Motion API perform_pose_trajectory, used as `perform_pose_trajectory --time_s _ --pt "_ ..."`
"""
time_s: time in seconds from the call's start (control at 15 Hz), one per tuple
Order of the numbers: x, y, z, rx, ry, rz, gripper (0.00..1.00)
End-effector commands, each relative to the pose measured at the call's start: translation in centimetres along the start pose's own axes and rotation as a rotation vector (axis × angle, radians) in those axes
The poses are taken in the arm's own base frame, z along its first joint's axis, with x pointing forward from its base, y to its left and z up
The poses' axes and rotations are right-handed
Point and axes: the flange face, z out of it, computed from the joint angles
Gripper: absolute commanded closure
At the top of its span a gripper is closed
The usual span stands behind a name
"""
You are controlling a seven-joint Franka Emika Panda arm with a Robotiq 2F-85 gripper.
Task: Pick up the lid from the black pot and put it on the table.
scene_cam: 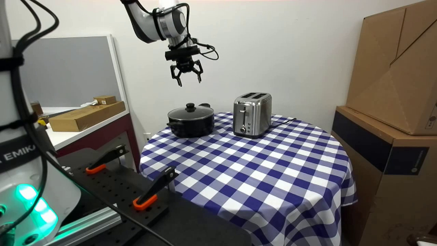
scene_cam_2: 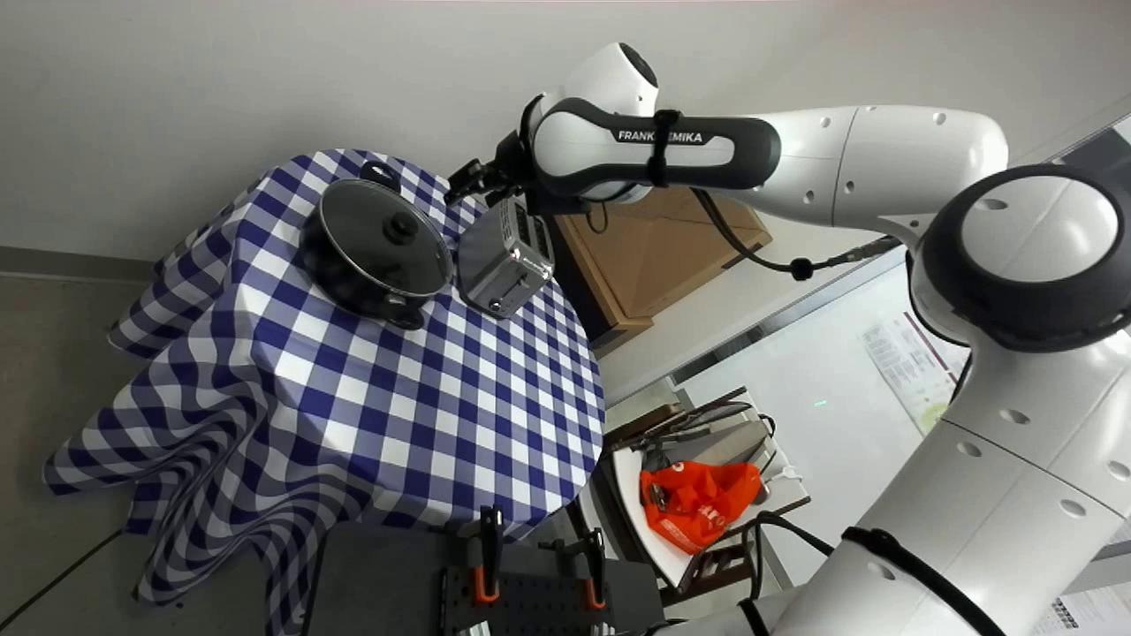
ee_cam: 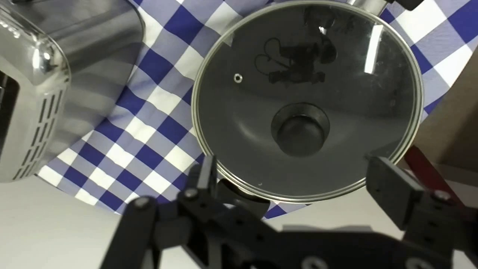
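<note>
See gripper point(scene_cam: 189, 83) hanging well above the black pot point(scene_cam: 193, 129), spread wide, pinching nothing. See lid point(ee_cam: 308, 91) seated on pot, itself on the table point(scene_cam: 252, 167) near a toaster point(scene_cam: 252, 116). Likely approach step, no grasp yet. In wrist view, see dark knob point(ee_cam: 301, 136) off the line between the fingers point(ee_cam: 390, 190); maybe camera angle only, can't tell. If lowered uncorrected, could land on the knob's top or squeeze beside it and miss. If lowered too far, could press hard on lid and shove pot along. If gripped too high on that rounded, smooth-looking knob, could slip mid-lift and drop lid back crooked. If lifted at a slant, could snag on pot and drag or tip it. If carried too low sideways, could clip the toaster. At set-down, if let go too high from misjudged height, could bounce or crack lid; if let go near the table's edge, could lose it over the side.
</note>
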Motion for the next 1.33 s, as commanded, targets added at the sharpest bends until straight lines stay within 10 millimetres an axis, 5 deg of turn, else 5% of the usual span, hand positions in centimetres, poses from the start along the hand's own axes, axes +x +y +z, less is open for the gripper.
perform_pose_trajectory --time_s 0.0,0.4,1.07,1.27 --pt "3.3 -1.0 3.2 0.041 -0.044 -0.023 0.00" --pt "5.4 -2.7 6.9 0.070 -0.140 -0.050 0.00" --pt "6.4 -1.9 10.9 0.076 -0.277 -0.039 0.00" --pt "6.8 -2.2 11.7 0.074 -0.285 -0.045 0.32"
